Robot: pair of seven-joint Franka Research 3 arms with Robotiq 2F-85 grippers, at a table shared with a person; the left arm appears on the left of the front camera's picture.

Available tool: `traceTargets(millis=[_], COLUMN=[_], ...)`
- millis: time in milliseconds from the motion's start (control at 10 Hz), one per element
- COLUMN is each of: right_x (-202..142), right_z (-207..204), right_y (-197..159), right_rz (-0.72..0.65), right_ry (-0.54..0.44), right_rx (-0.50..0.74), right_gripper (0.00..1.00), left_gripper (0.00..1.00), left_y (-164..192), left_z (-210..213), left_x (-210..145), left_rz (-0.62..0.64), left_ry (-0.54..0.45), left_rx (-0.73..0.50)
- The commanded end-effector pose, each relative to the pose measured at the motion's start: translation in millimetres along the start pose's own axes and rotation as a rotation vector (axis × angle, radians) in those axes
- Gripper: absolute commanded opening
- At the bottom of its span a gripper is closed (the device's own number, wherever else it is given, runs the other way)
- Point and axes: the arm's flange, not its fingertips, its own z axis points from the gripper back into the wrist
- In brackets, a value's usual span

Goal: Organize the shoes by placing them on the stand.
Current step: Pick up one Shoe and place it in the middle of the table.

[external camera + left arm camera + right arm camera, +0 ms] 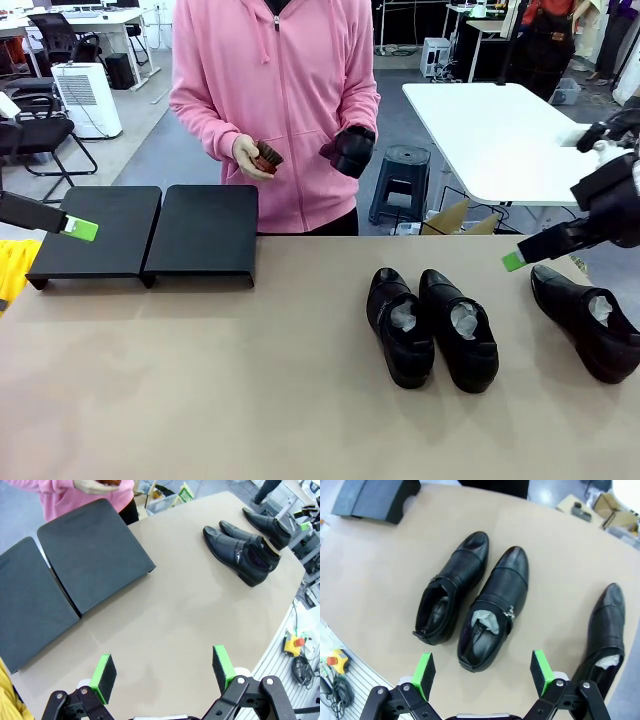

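Shoes [495, 600]: pair on tabletop [375, 580] just ahead of R fingers [424, 675], 3rd alongside; stand [95, 555] ahead of L fingers [104, 677]; both sets released, empty.

Grey floor [395, 115], white table [500, 130], black office chair [40, 135], white air purifier [88, 98], dark stool [401, 182], cardboard boxes [455, 218]
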Motion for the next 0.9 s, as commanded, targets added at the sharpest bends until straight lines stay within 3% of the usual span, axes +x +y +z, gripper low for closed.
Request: traceTargets(millis=[0,500,700,800], right_x=[11.5,37.0,41.3,25.3], right_z=[-12.1,-56.8,-72.5,-61.6], right_y=[46.2,115.6,125.8,118.3], right_rz=[-0.044,-0.103,-0.137,-0.095], right_ry=[0.065,0.271,0.26,0.255], right_rx=[-0.09,-0.25,-0.266,-0.23], right_gripper=[1.0,1.0,1.0,1.0], left_gripper=[1.0,1.0,1.0,1.0], left_y=[2.1,2.1,2.1,2.1], left_z=[-0.7,-0.7,-0.7,-0.7], left_x=[-1.6,-1.6,-1.6,-1.6], left_rz=[-0.012,-0.012,-0.012,-0.012], left_ry=[-0.008,-0.008,-0.008,-0.008], left_rx=[-0.015,-0.015,-0.015,-0.015])
